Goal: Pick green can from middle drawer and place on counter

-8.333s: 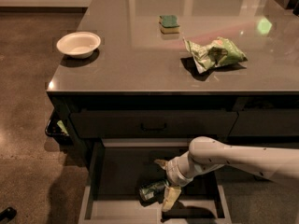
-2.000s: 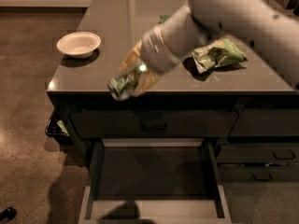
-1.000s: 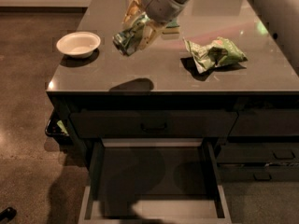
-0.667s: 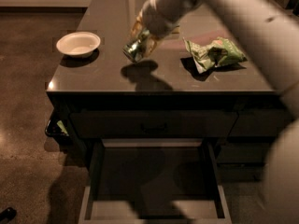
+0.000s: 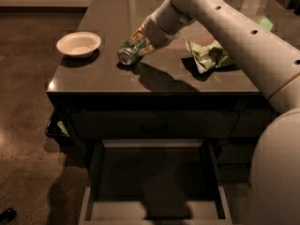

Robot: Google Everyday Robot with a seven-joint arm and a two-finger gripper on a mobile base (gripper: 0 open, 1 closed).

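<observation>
- Can (image 5: 132, 51): green with white markings and a silver end.
- Gripper (image 5: 140, 43): tan-yellow fingers, clasped around the can at the middle of the counter.
- Counter (image 5: 103, 74): glossy grey-brown with pale highlights along the front edge and one soft green glint at the far right.
- Arm (image 5: 225, 22): off-white, with a row of small dark dots and a thin tan band lower down.
- Bowl (image 5: 78, 44): plain cream, no pattern.
- Bag (image 5: 211, 55): green and white crumpled print.
- Cabinet (image 5: 154, 123): near black.
- Drawer (image 5: 154, 172): dark grey floor, paler grey rim.
- Floor (image 5: 23, 102): brown, finely speckled.
</observation>
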